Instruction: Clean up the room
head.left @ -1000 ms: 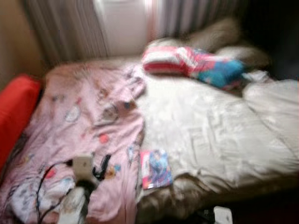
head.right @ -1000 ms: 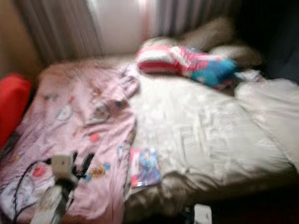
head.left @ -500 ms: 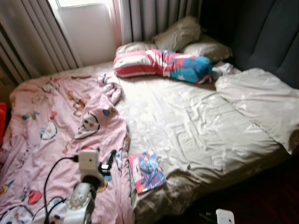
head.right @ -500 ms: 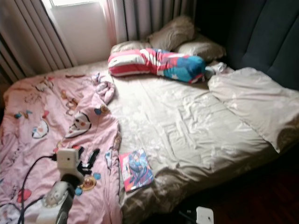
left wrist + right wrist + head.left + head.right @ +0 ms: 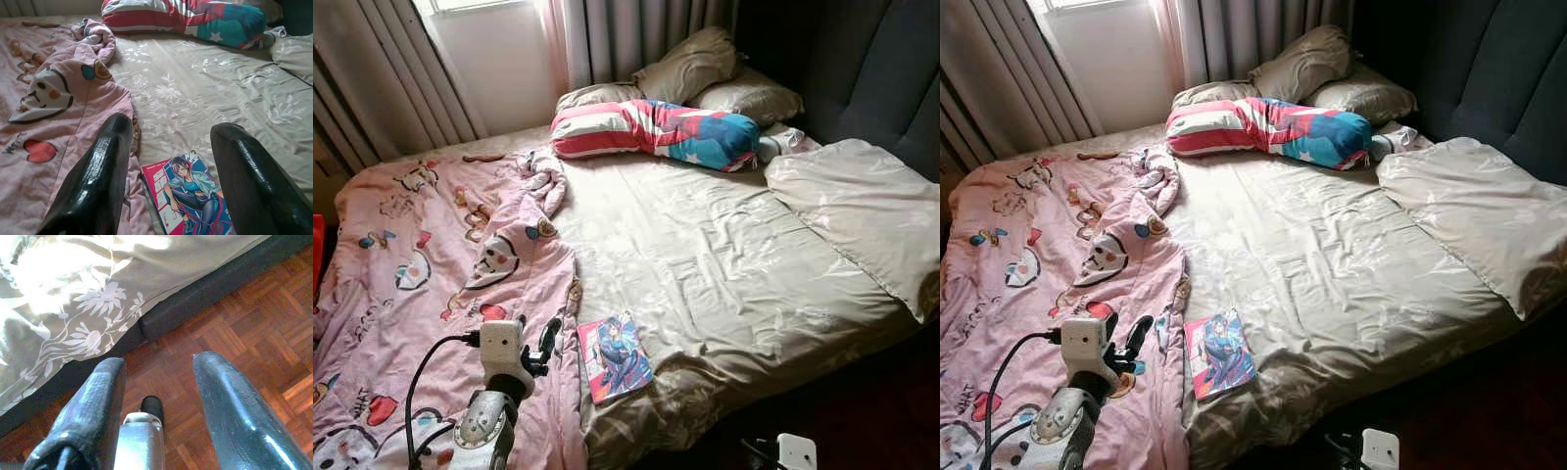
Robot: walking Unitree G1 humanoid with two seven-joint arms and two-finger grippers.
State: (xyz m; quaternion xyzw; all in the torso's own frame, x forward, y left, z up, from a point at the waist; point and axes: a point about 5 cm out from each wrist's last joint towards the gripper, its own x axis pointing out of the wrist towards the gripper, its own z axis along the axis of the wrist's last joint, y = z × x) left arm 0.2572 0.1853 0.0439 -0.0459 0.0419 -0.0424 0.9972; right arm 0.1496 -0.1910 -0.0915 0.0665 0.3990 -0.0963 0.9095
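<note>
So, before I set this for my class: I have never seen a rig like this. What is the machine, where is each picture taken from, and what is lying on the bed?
This is a walking humanoid robot with two silver arms, each ending in two long black fingers. Two pictures come from the eyes in its head, looking down at a bed. The other two come from cameras on its wrists, looking along the fingers.

On the beige flowered sheet lie a pink cartoon-print blanket, a thin comic book with a blue-clad figure on its cover, a long red, white and blue striped pillow and tan pillows.

The left gripper is open over the blanket's edge beside the book, holding nothing. The right gripper is open above a wooden parquet floor.
</note>
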